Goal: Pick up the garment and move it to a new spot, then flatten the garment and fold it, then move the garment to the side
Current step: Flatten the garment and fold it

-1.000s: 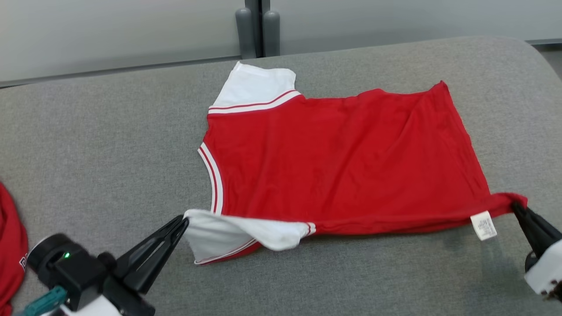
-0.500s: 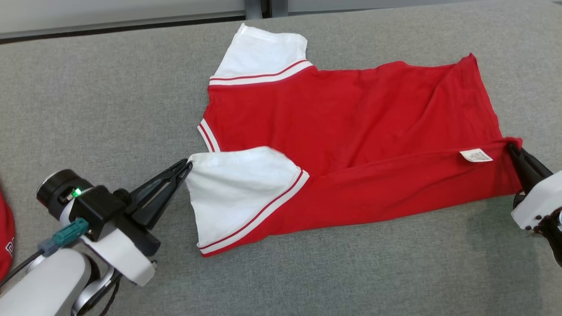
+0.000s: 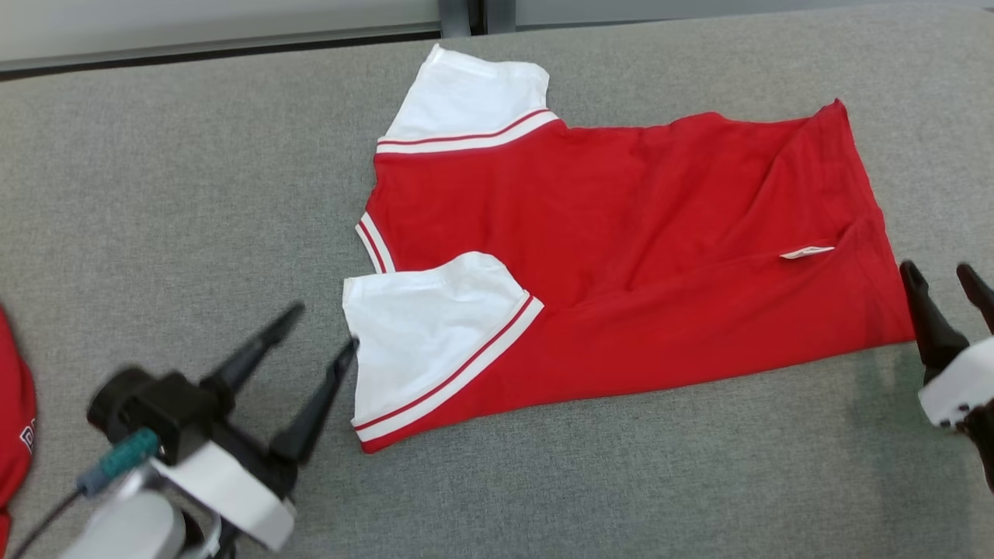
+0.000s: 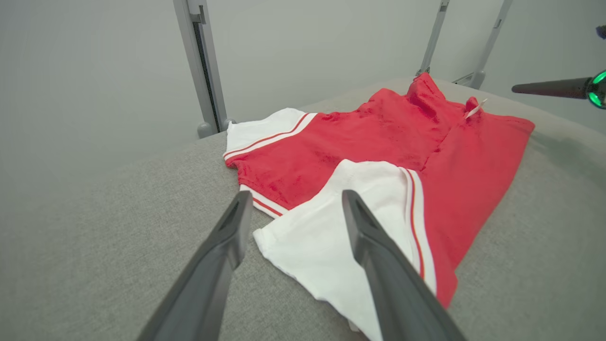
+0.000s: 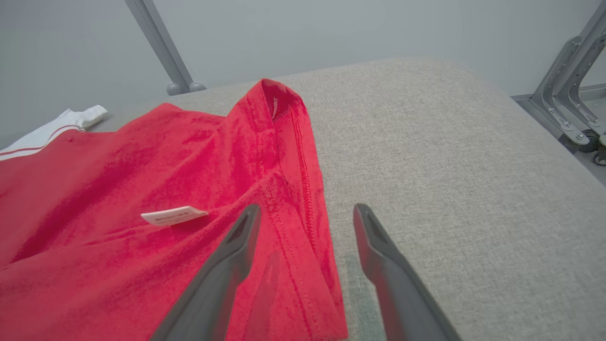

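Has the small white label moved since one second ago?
Yes. The label moved away from the robot, toward the unmoved far hem corner of the garment.

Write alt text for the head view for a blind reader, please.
A red T-shirt with white sleeves lies on a grey padded surface, its near edge folded over. The left hand and right hand, both open, flank it.

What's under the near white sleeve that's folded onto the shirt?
The sleeve lies folded onto the red garment. The striped neckline disappears beneath the sleeve's top edge; how far it runs underneath is covered.
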{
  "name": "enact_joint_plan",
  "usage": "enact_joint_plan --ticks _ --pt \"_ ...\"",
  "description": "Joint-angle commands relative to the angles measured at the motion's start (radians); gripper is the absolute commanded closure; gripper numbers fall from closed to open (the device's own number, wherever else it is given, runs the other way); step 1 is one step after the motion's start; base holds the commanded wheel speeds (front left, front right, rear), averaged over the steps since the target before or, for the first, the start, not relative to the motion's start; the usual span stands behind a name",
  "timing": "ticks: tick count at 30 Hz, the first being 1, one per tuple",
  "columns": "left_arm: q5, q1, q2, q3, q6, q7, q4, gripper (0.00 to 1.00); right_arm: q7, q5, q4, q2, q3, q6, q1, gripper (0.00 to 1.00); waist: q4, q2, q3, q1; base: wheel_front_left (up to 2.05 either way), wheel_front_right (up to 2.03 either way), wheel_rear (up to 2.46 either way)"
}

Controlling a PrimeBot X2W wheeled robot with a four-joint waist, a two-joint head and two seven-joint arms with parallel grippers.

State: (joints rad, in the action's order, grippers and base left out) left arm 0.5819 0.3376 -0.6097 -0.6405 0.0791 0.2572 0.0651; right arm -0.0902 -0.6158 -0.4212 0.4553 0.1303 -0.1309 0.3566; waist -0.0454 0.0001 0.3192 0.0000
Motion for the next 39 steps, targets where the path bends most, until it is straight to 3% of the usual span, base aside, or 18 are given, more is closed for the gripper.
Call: enact_joint_plan --ticks 1,8,18,19,20,21,32,33,35,39 --pt "0.045 -0.070 0.000 -0.002 -0.013 -0.013 -0.025 0.00 0.018 -0.001 0.008 0.010 -0.008 0.000 -0.043 0.00 -0.002 -0.0001 -0.020 0.0000 0.00 0.00 0.00" --pt "0.134 -0.203 0.008 -0.055 -0.047 -0.126 -0.079 0.00 -0.002 -0.050 0.060 0.019 0.026 0.000 -0.140 0.00 -0.008 -0.0001 -0.043 0.0000 0.00 0.00 0.00" --pt "0.102 -0.132 0.024 -0.101 -0.036 -0.203 0.022 0.02 -0.006 -0.049 0.048 0.006 0.057 0.000 -0.107 0.00 -0.010 -0.0001 -0.034 0.0000 0.00 0.00 0.00" --pt "0.088 -0.118 0.022 -0.105 -0.033 -0.192 0.031 0.55 -0.005 -0.046 0.044 0.004 0.062 0.000 -0.100 0.00 -0.008 -0.0001 -0.031 0.0000 0.00 0.00 0.00" --pt "0.071 -0.109 0.022 -0.109 -0.027 -0.180 0.042 0.87 -0.004 -0.040 0.036 0.003 0.068 0.000 -0.094 0.00 -0.006 -0.0001 -0.029 0.0000 0.00 0.00 0.00" --pt "0.056 -0.101 0.022 -0.117 -0.023 -0.172 0.054 1.00 -0.004 -0.035 0.027 0.005 0.074 0.000 -0.088 0.00 -0.003 -0.0001 -0.026 0.0000 0.00 0.00 0.00" --pt "0.008 -0.042 0.033 -0.159 0.015 -0.120 0.130 1.00 0.000 0.029 -0.118 0.002 0.087 0.000 0.003 0.00 0.022 -0.0001 -0.001 0.0000 0.00 0.00 0.00" --pt "0.006 -0.038 0.034 -0.161 0.015 -0.120 0.134 1.00 -0.003 0.028 -0.128 0.002 0.093 0.000 0.008 0.29 0.024 -0.0001 -0.001 0.0000 0.00 0.00 0.00" --pt "0.005 -0.036 0.034 -0.164 0.017 -0.117 0.142 1.00 0.002 0.020 -0.140 0.001 0.099 0.000 0.014 1.00 0.027 -0.0001 -0.002 0.0000 0.00 0.00 0.00" --pt "0.002 -0.045 0.024 -0.164 0.010 -0.111 0.141 1.00 0.019 0.003 -0.143 0.013 0.107 0.000 -0.011 1.00 0.021 -0.0001 -0.017 0.0000 0.00 0.00 0.00"
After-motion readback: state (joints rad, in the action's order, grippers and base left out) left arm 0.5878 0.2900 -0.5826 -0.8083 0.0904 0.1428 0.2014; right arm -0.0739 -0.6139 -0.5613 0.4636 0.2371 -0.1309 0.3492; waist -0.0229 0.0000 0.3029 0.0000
